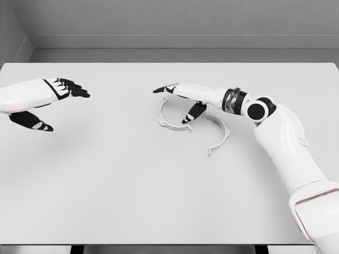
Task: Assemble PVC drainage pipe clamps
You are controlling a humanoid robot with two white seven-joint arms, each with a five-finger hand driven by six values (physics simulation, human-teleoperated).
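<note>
Two white half-ring clamp pieces lie on the white table (132, 185) near its middle. The left clamp half (168, 123) opens toward the far right, and the right clamp half (222, 136) curves around with its ends toward the left. My right hand (177, 100) hovers over the left clamp half, fingers spread, the thumb reaching down inside its arc; it holds nothing that I can see. My left hand (53, 103) floats at the table's left side, far from both pieces, fingers relaxed and empty.
A grey wall runs behind the table's far edge. The table's near edge sits at the bottom of the view.
</note>
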